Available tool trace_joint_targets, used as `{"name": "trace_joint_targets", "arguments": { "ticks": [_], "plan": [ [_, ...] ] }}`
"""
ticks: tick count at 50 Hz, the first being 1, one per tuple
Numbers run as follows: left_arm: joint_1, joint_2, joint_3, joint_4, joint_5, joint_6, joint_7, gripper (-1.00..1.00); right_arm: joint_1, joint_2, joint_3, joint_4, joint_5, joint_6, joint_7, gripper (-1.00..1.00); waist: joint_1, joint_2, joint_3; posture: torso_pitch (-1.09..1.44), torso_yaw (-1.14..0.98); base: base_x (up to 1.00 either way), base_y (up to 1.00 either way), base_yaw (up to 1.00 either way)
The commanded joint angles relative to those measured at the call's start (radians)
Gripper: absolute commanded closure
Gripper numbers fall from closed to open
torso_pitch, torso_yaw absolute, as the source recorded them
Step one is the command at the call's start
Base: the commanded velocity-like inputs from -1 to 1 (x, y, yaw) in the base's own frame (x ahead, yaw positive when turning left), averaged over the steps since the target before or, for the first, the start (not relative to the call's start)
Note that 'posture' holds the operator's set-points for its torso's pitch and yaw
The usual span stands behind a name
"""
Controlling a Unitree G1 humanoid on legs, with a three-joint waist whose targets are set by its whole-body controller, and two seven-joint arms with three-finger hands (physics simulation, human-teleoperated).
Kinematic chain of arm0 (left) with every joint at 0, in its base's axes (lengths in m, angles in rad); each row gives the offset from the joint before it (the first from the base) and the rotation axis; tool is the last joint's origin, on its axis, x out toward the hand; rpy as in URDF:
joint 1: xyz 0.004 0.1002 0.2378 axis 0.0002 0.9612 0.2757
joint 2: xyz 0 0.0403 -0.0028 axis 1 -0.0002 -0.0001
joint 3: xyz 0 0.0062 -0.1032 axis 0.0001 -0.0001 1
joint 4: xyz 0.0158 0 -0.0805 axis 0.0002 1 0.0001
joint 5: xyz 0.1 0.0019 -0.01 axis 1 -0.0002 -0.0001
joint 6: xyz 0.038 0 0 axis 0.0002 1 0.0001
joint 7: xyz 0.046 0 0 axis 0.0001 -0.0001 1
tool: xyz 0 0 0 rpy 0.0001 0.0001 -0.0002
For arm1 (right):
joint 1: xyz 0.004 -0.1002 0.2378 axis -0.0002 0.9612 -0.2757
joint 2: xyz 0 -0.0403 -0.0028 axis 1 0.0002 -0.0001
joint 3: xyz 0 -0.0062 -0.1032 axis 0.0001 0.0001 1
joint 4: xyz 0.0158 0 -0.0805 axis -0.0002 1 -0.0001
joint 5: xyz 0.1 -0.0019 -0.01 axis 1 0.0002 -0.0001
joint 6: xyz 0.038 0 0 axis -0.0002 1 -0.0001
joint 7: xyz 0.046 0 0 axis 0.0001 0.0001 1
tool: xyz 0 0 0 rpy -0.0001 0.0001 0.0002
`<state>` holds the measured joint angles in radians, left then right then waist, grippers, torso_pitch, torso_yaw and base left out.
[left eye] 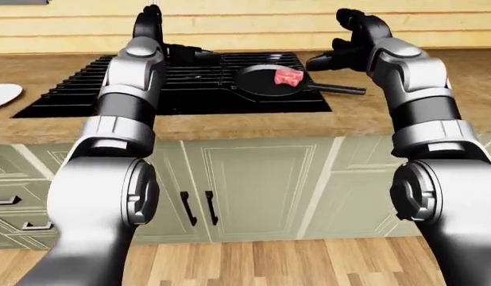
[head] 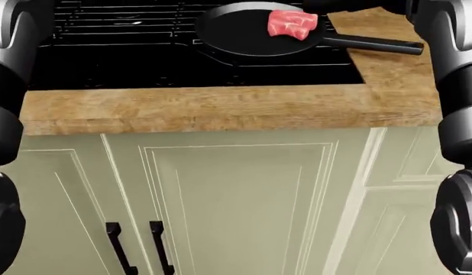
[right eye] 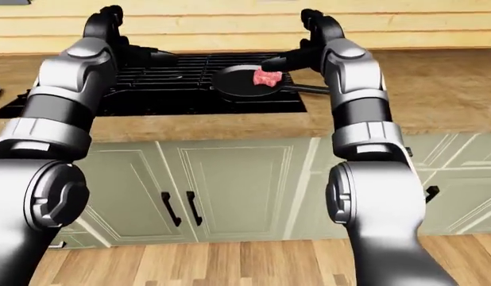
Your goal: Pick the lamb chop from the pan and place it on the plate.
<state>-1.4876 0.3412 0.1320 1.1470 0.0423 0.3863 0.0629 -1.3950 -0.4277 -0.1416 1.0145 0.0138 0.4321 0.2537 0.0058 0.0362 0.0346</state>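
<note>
Above the stove's right edge, the right hand [left eye: 349, 42] hangs with fingers spread apart, holding nothing. Just left of it and lower, the lamb chop [head: 292, 24] lies in the black pan [head: 236, 34] on the stove [left eye: 182, 89]. Farther left, the left hand [left eye: 178, 50] hovers over the grates, empty; its finger spread is unclear. At the far left, the plate [left eye: 1, 95] sits on the counter [head: 221, 109].
</note>
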Motion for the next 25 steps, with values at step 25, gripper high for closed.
{"name": "trace_joint_targets", "arguments": {
  "ticks": [25],
  "plan": [
    [-0.083,0.009,-0.002,-0.039,0.01,-0.03,-0.003,-1.0,-0.076,-0.024,-0.006,-0.043,-0.014,-0.028,0.001,-1.0,-0.025,0.052,-0.028,0.0,0.0,0.31,0.0,0.0]
  ]
}}
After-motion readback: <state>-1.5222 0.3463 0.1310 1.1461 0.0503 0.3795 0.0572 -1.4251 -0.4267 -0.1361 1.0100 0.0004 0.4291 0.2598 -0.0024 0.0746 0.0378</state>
